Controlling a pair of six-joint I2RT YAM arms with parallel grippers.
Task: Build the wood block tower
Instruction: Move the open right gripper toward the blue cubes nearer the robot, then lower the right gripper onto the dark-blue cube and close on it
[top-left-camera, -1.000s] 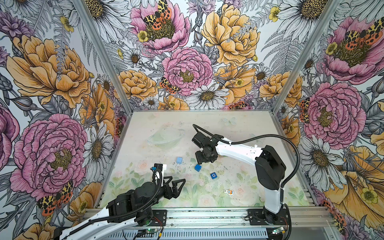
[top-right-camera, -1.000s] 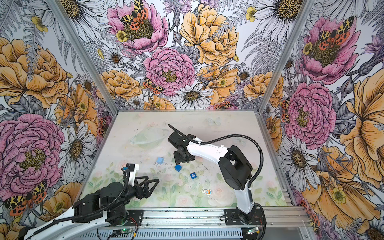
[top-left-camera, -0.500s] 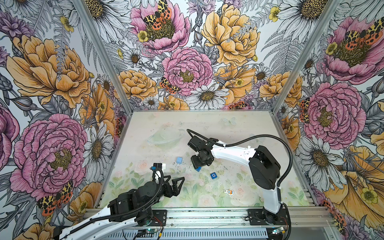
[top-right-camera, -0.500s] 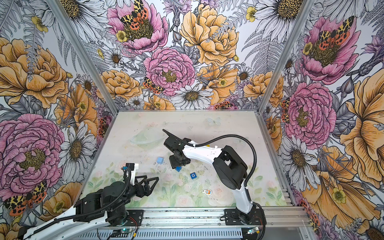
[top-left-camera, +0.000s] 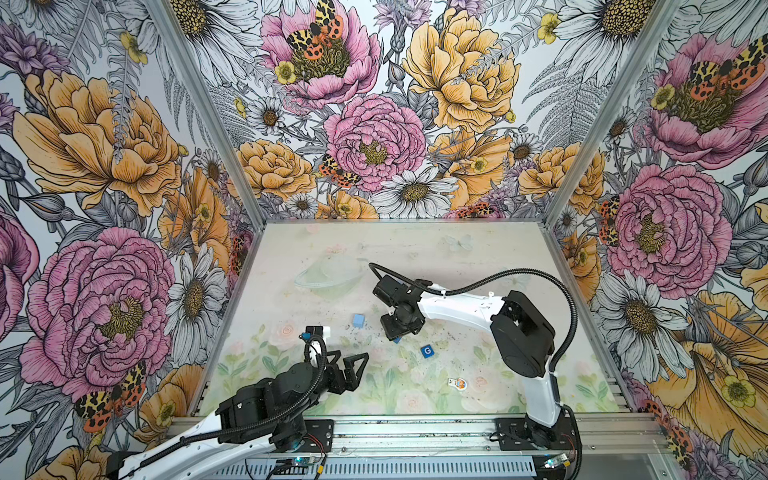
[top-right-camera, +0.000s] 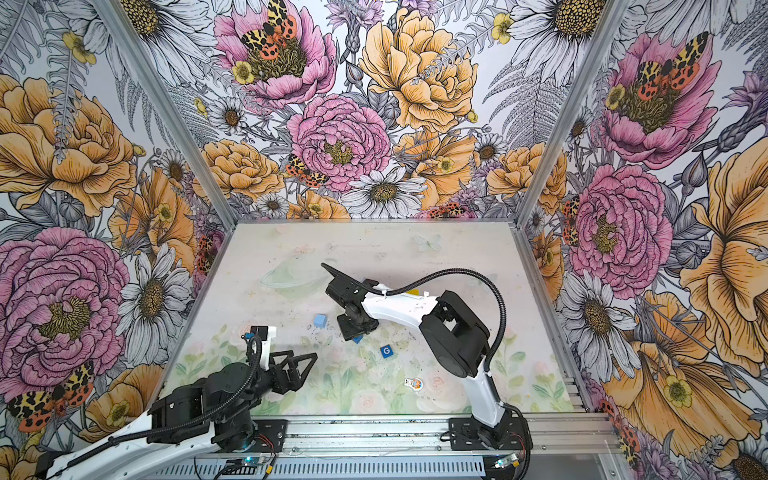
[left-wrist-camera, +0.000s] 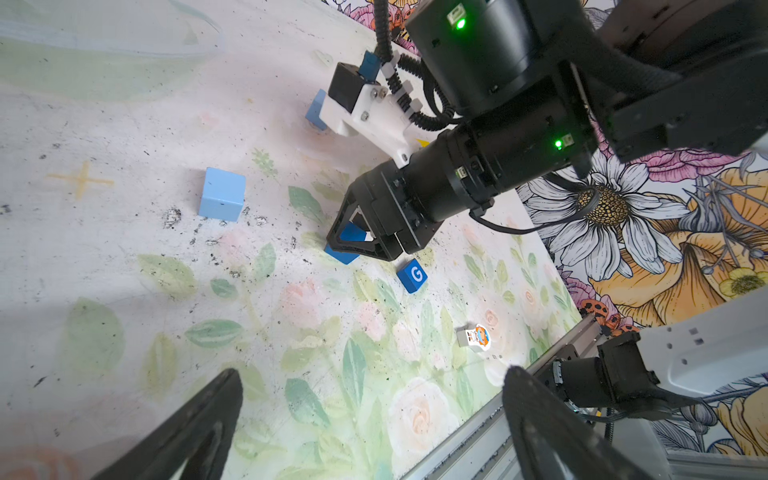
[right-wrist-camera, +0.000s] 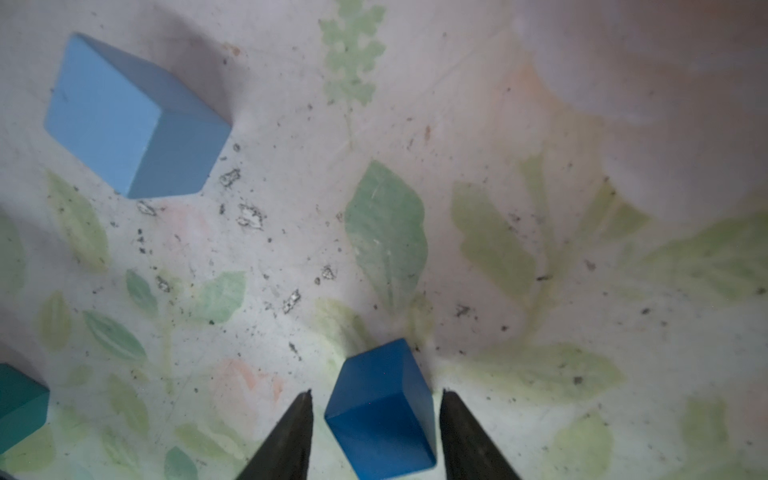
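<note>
Your left end effector hangs released, jaws wide, near the front-left corner of the worktop. Your right end effector straddles the dark blue cube mid-worktop, not clamped, gaps showing. The light blue cube and G cube lie apart, either side of it.

on the table, taking the back wall as 12 o'clock, one cube sits near the middle. the right gripper stands over it with its jaws on either side. a second cube lies apart at its 10 o'clock. the g cube lies near at its 4 o'clock, and the figure piece lies farther out the same way, toward the front rail. the left gripper sits at its 8 o'clock.
</note>
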